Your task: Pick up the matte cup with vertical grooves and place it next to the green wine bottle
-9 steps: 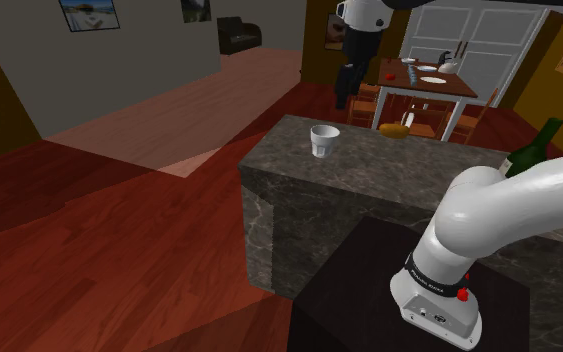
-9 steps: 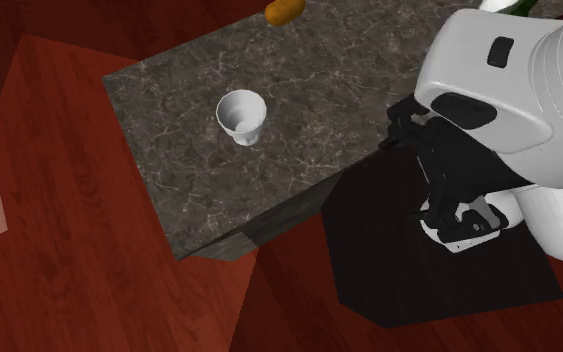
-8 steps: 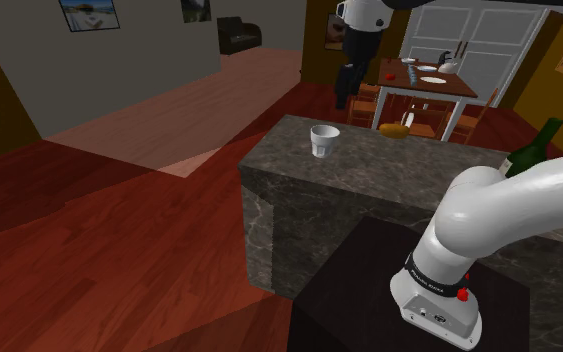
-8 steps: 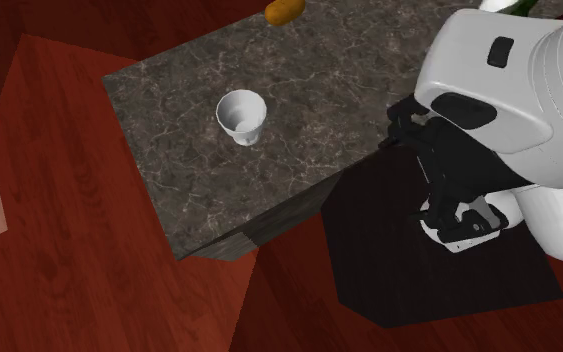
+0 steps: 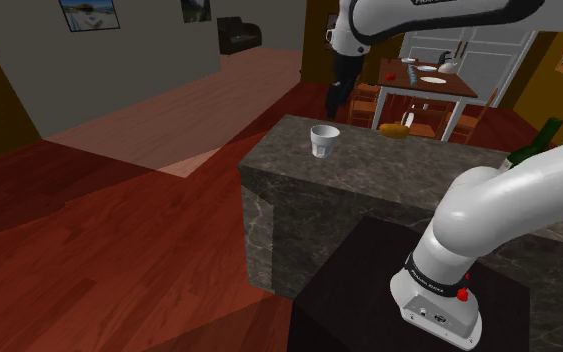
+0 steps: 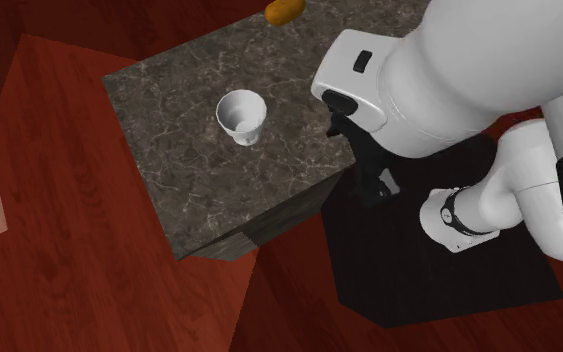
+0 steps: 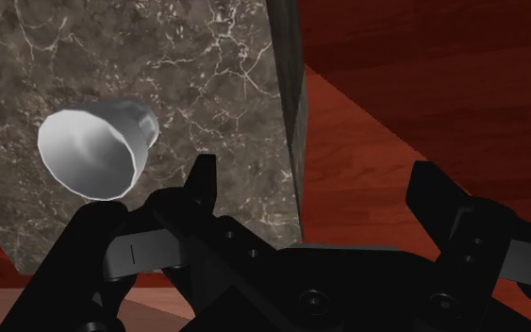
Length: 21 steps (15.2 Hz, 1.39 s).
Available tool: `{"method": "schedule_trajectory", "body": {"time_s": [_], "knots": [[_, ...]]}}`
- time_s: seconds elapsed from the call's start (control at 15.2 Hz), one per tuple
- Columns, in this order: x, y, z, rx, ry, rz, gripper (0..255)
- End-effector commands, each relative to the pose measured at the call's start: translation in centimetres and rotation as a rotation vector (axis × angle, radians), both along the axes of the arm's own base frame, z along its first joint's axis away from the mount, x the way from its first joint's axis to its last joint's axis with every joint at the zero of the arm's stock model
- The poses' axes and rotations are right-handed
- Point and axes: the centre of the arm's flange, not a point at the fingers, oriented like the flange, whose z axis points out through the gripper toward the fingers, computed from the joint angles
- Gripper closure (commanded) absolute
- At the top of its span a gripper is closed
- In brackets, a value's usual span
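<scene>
One white cup [image 5: 324, 141] stood upright near the left end of the dark marbled counter [image 5: 369, 158] in the shoulder view, exactly where it had been half a second before; nothing had touched it. What had changed was me: my arm had swung across, and my gripper [image 7: 317, 170] had come in over the counter's near edge. In the second exterior view it now hung to the right of the cup, near but apart, where earlier it had been well off over the black stand [image 6: 399, 290]. My fingers [image 7: 202, 189] stood wide apart with nothing between them but the counter's edge and the red wooden floor [image 7: 423, 85] (the cup lay outside one finger, off to the side, not in the gap). Further right on the counter lay an orange-brown lump [image 5: 396, 128]. At the far right the green bottle [image 5: 548, 130] stood upright, partly hidden behind my own arm and well apart from the cup. I judged that the approach was under way and little else done. I had closed most of the sideways gap, yet I would need to shift further toward the cup to bring it between my fingers, then descend, before any grasp; the carry across to the bottle was all to come
</scene>
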Motion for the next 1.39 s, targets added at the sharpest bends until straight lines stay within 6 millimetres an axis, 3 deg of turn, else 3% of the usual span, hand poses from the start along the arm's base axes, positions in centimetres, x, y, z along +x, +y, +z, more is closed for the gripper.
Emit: {"method": "schedule_trajectory", "body": {"time_s": [0.0,1.32], "knots": [[1.3,-1.7,-1.7,-0.004,0.0,0.0,0],[14.8,-17.1,-17.3,-0.04,0.015,0.0,0]]}}
